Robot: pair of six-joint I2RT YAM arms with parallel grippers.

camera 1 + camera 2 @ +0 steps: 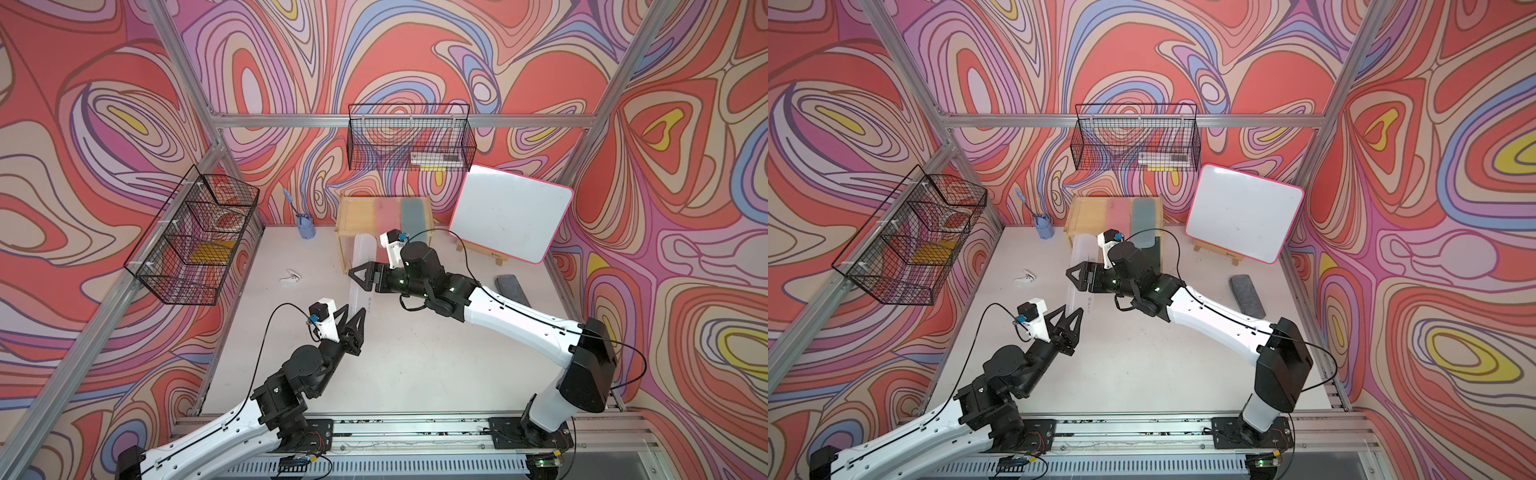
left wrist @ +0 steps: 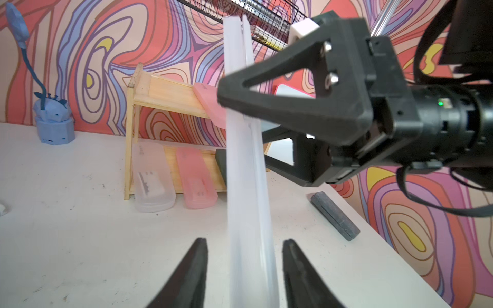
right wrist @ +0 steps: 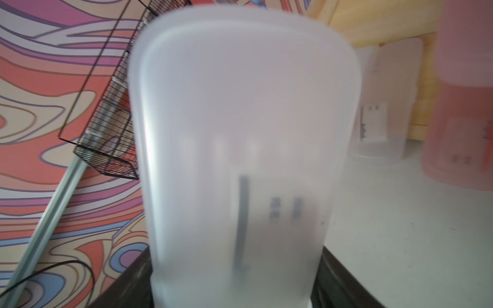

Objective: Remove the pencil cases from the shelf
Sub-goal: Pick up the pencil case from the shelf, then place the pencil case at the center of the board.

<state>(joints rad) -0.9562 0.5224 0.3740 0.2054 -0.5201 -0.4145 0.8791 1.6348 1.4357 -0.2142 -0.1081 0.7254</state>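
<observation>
Swirl-patterned booth around a flat white tabletop [image 1: 415, 365].
Red, pink and lilac swirled walls [image 1: 83, 124], silver aluminium frame bars [image 1: 291, 121], two black wire baskets [image 1: 374, 153], a pink-rimmed whiteboard [image 1: 511, 212].

Odds and ends
Back basket [image 1: 409, 137], side basket [image 1: 195, 237] on walls; whiteboard [image 1: 511, 214], blue holder [image 1: 306, 227], grey block [image 1: 512, 289], clip [image 1: 291, 278] on the surface [image 1: 415, 353].

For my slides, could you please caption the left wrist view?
Whitish pencil case between the fingers of the open left gripper, right gripper straddling it, shelf behind.
</observation>
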